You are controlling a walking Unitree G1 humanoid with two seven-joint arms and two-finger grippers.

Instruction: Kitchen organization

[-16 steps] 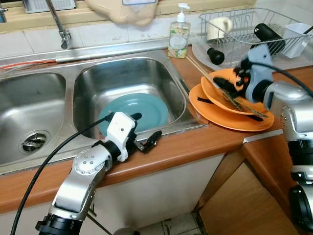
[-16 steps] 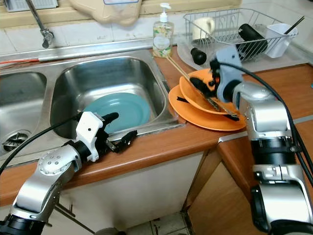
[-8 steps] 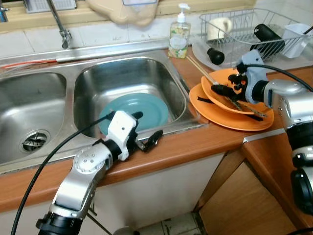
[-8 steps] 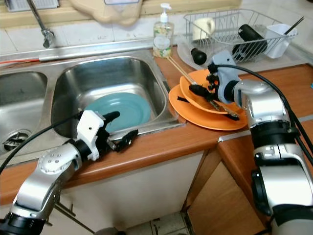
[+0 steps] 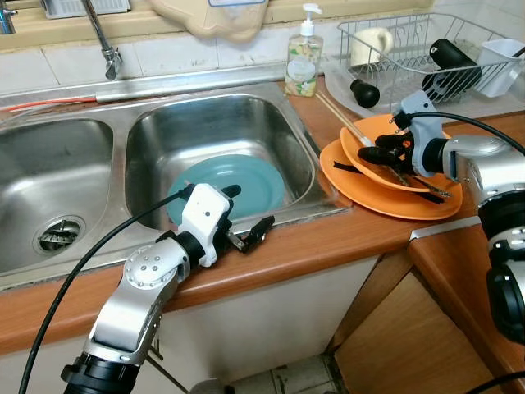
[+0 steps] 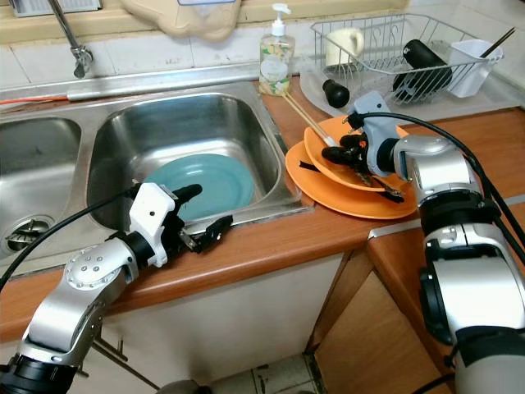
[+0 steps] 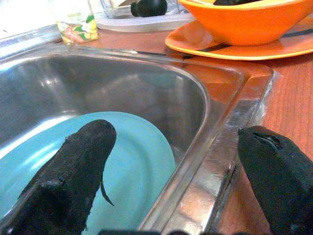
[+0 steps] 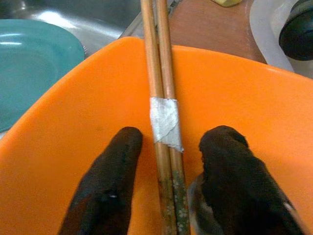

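Note:
A teal plate (image 5: pixel 234 182) lies in the right sink basin (image 5: pixel 205 123). My left gripper (image 5: pixel 244 210) is open at the basin's front rim, one finger over the plate, the other over the wooden counter (image 5: pixel 328 246). On the counter to the right, an orange bowl (image 5: pixel 373 129) sits on an orange plate (image 5: pixel 385 203). A taped pair of wooden chopsticks (image 8: pixel 165 120) lies across the bowl. My right gripper (image 5: pixel 380 148) is open inside the bowl, with a finger (image 8: pixel 110 176) on each side of the chopsticks.
A soap bottle (image 5: pixel 302 59) stands behind the sink corner. A wire dish rack (image 5: pixel 426 49) at the back right holds a mug, a black bottle and a white cup. A black knob (image 5: pixel 364 92) lies beside it. The faucet (image 5: pixel 102 41) and left basin (image 5: pixel 57 189) are at left.
My right wrist has come down and turned, bringing the fingers lower into the orange bowl around the chopsticks. The left arm has stayed put.

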